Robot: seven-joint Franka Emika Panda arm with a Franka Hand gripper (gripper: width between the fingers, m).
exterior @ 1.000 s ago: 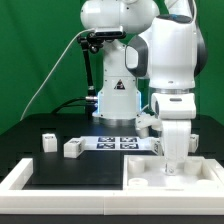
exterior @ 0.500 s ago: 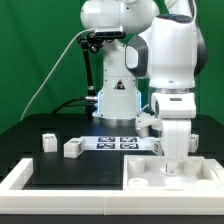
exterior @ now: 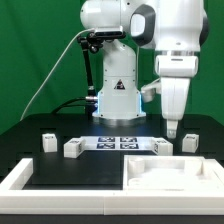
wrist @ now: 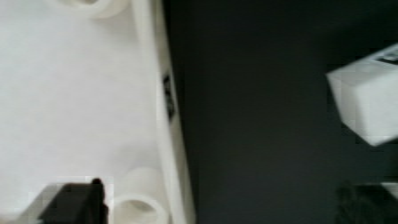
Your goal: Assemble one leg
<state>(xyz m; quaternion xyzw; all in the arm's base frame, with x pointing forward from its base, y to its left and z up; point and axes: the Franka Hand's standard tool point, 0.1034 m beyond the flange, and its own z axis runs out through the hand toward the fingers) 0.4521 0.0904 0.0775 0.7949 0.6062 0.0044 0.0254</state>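
**A:** Where is the leg?

**B:** In the exterior view the leg lies on the black table, just off the 3 o'clock end of the marker board. A second leg sits farther out toward 3 o'clock. A third leg and a fourth leg lie off the board's 9 o'clock end.

**A:** Which way does it point?

**B:** It looks wider than tall, so it seems to lie flat, with its long axis running roughly front to back, at a slant, in the exterior view. Its tags are too small to tell which way they face.

**A:** And the gripper?

**B:** The gripper hangs in the air at about 12 o'clock of the leg, clear of it. In the wrist view its fingers stand wide apart and hold nothing. Between them are only the dark table and the rim of the large white tray piece.

**A:** Where is that tray?

**B:** Near the leg, at its 6 o'clock. The wrist view also shows a blurred white block apart from the rim. I cannot tell which leg it is.
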